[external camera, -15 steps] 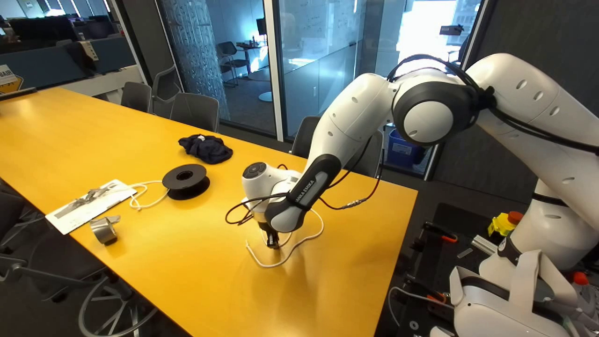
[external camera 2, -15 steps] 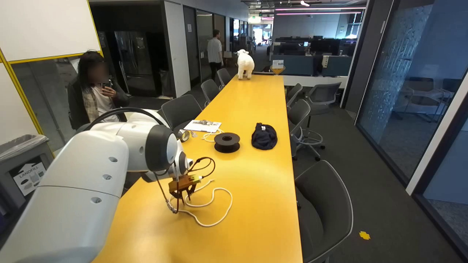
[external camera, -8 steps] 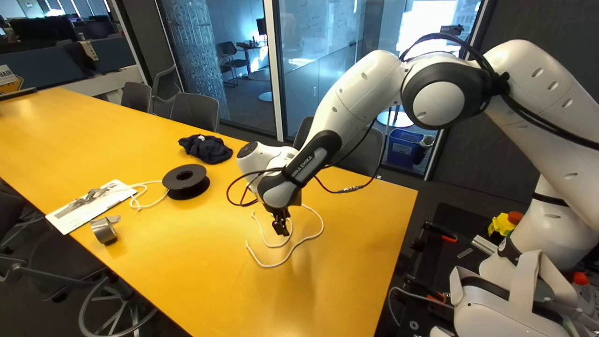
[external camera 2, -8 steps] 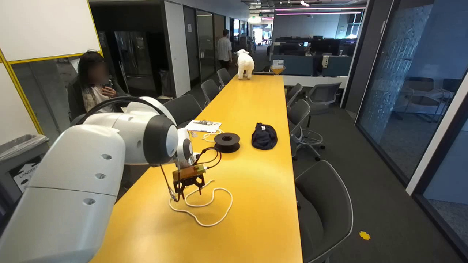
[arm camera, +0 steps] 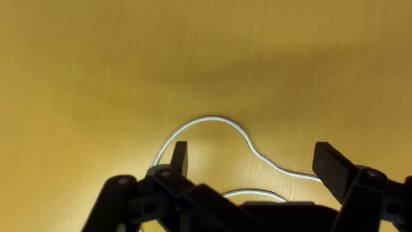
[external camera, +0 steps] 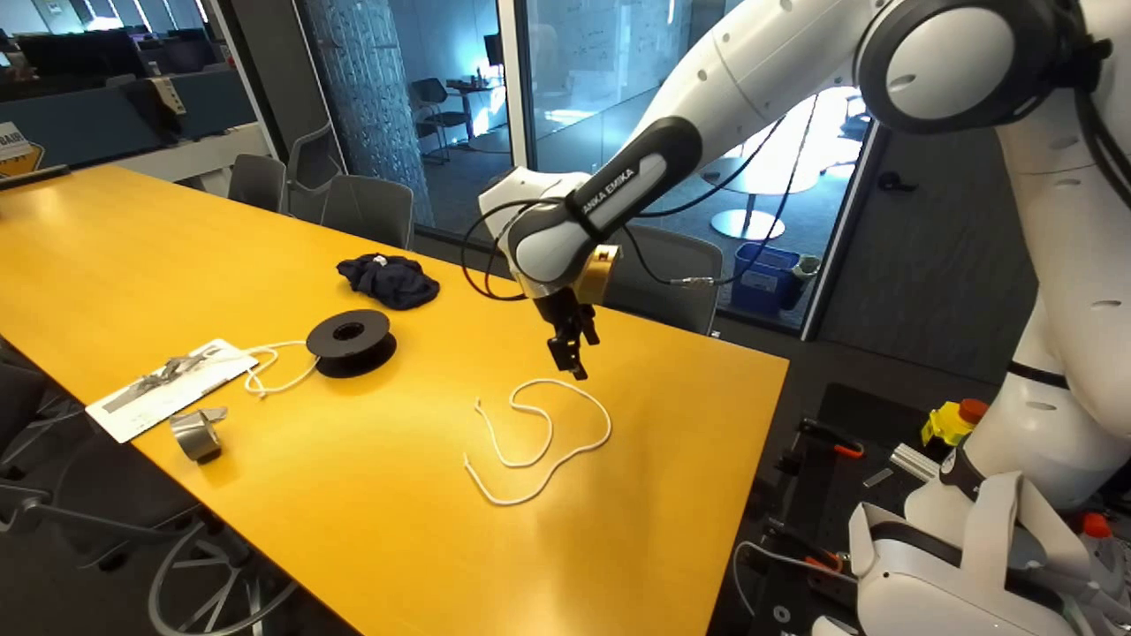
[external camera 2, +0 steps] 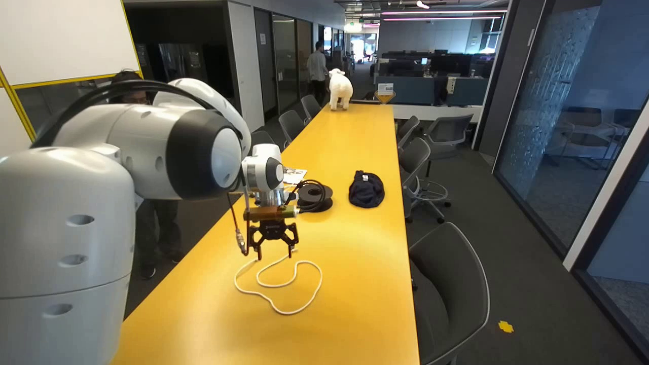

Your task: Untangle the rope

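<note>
The rope [arm camera: 248, 140] lies loosely curled between the long edges of the worktop [external camera: 353, 495], below the hand [external camera 2: 275, 253], which hangs clear of it, released and spread wide. Both rope ends point roughly toward the far short edge; the bends leave its long axis unclear.

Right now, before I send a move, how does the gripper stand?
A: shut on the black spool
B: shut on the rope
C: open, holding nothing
C: the fingers of the gripper stand wide apart in the wrist view, and the rope lies on the table.
</note>
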Controlling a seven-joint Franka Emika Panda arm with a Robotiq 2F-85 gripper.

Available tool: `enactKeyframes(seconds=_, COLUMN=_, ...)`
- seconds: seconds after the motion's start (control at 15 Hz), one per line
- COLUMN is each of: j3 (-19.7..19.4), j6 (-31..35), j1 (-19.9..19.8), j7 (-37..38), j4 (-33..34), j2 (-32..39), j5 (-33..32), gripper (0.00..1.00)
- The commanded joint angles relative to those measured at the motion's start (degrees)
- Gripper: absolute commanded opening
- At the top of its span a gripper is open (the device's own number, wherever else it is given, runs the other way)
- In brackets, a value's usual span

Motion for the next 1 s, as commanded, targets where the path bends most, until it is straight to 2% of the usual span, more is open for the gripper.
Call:
enactKeyframes(seconds=0.0, j3=-0.6, j6=0.07, j1=-2.64, j7=3.64, j4=-13.03, j2=-13.27, j5=3.25, gripper=1.0)
enactKeyframes(seconds=0.27, j3=-1.22, j6=2.0, j1=-5.06, j7=3.24, j4=-25.28, j2=-25.34, j5=4.47, gripper=1.0)
enactKeyframes(seconds=0.53, j3=-2.2, j6=14.36, j1=-5.95, j7=3.29, j4=-37.55, j2=-37.83, j5=1.17, gripper=1.0)
enactKeyframes(seconds=0.8, j3=-3.04, j6=21.76, j1=-6.46, j7=2.96, j4=-47.3, j2=-50.04, j5=5.04, gripper=1.0)
enactKeyframes(seconds=0.93, j3=-4.64, j6=21.4, j1=-5.92, j7=1.16, j4=-50.68, j2=-55.9, j5=10.93, gripper=1.0)
